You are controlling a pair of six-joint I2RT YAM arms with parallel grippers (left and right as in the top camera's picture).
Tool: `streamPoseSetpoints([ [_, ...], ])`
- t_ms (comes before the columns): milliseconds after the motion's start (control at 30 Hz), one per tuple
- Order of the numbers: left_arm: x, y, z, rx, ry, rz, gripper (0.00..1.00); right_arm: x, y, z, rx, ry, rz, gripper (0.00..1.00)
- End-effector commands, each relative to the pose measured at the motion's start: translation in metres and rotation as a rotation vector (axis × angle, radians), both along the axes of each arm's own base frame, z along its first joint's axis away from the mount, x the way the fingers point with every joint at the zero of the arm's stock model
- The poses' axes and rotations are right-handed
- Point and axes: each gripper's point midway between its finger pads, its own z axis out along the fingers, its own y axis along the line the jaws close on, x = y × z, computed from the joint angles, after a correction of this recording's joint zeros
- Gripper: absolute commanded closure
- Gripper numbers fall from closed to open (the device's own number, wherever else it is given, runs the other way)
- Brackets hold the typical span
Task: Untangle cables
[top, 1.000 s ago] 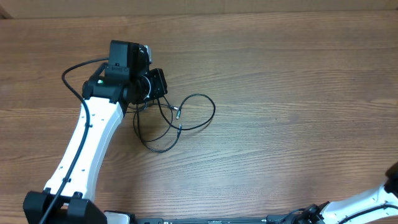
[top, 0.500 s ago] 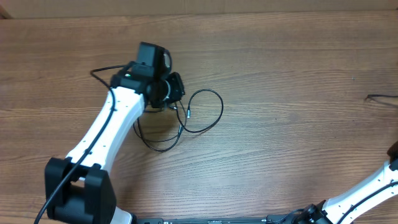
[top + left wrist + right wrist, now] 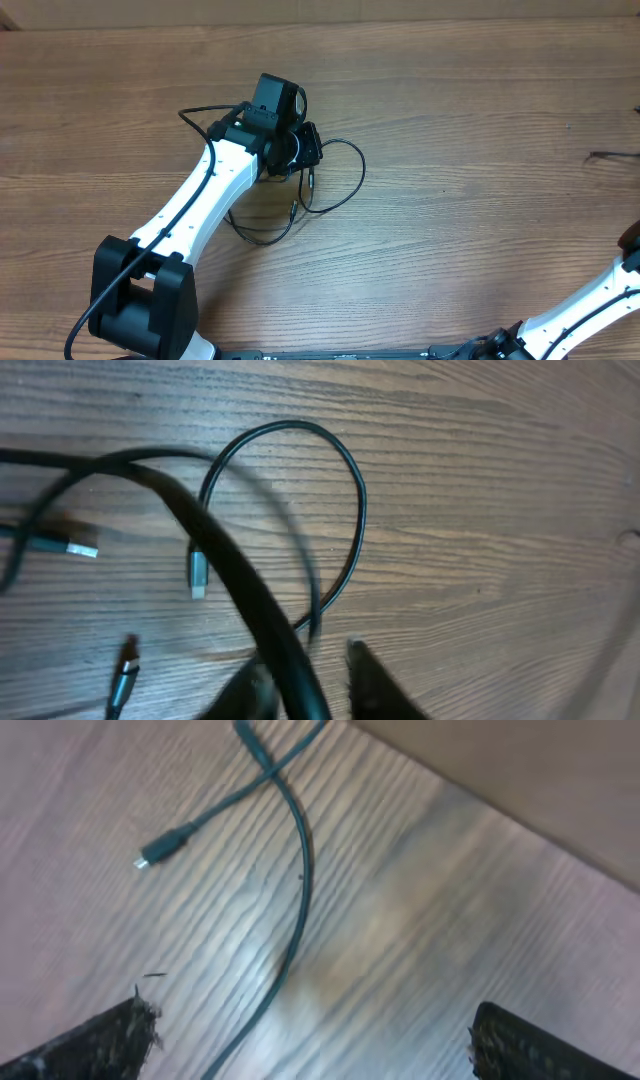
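The left arm (image 3: 200,200) rises from its base at 7 o'clock and stretches diagonally toward the middle of the counter (image 3: 480,120). Its wrist is bent over so that the left tool (image 3: 308,150) points down and toward 4 o'clock. The cables (image 3: 362,172) lie in a loose tangle right under and beside that tool. One open loop bulges out toward 3 o'clock and another curls back toward 6 o'clock, beneath the forearm. In the left wrist view a blurred black strand runs up between the two fingertips (image 3: 375,680), which stand a little apart. I cannot tell whether they pinch it or it merely passes through. Small silver plugs (image 3: 197,575) rest on the wood at the 9 o'clock side of that view. The right arm (image 3: 580,315) shows only as a white link in the 5 o'clock corner of the overhead view. The right tool (image 3: 310,1040) hangs over the wood with its fingers spread wide and nothing between them. A separate cord (image 3: 304,870) lies flat under it, its plug end (image 3: 150,853) pointing to 9 o'clock.
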Motion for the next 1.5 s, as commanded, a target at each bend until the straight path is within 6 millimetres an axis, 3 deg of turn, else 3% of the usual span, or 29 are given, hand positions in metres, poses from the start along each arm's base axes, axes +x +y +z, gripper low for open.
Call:
streamPoseSetpoints([
  [0, 0.005, -0.005, 0.004, -0.003, -0.015, -0.004, 0.66, -0.005, -0.007, 0.084, -0.08, -0.104, -0.118, 0.0],
  [100, 0.005, -0.005, 0.004, -0.001, -0.015, -0.004, 0.52, -0.024, -0.001, 0.122, -0.104, -0.106, -0.202, 0.0],
  [200, 0.004, -0.005, 0.004, -0.001, -0.015, -0.004, 0.33, -0.05, 0.008, 0.145, -0.111, -0.088, -0.321, 0.0],
  [300, 0.004, -0.005, 0.004, -0.002, -0.014, -0.003, 0.2, -0.071, 0.011, 0.151, -0.136, -0.028, -0.379, 0.0],
  [400, 0.004, -0.005, 0.004, -0.001, -0.014, -0.004, 0.1, -0.081, 0.017, 0.146, -0.121, 0.024, -0.388, 0.0],
  [500, 0.002, -0.004, 0.003, 0.003, -0.004, -0.004, 0.0, -0.072, 0.03, 0.139, -0.04, -0.002, -0.343, 0.0],
  [667, 0.002, -0.004, 0.003, 0.003, -0.004, -0.004, 0.01, -0.041, 0.066, 0.144, 0.086, -0.099, -0.143, 0.0],
  [833, 0.002, -0.004, 0.003, 0.003, -0.004, -0.004, 0.01, -0.016, 0.136, 0.168, 0.298, -0.233, 0.062, 0.0],
  [1000, 0.002, -0.004, 0.003, 0.003, -0.004, -0.004, 0.01, -0.006, 0.244, 0.202, 0.552, -0.33, 0.413, 0.0],
  [1067, 0.002, -0.003, 0.003, 0.003, -0.004, -0.003, 0.0, -0.01, 0.273, 0.204, 0.613, -0.297, 0.452, 0.0],
  [1333, 0.002, -0.004, 0.003, 0.003, -0.004, -0.003, 0.0, 0.009, 0.395, 0.218, 0.694, -0.25, 0.741, 0.0],
  [1467, 0.002, -0.004, 0.003, 0.003, -0.004, -0.004, 0.01, 0.019, 0.435, 0.223, 0.695, -0.259, 0.847, 0.0],
])
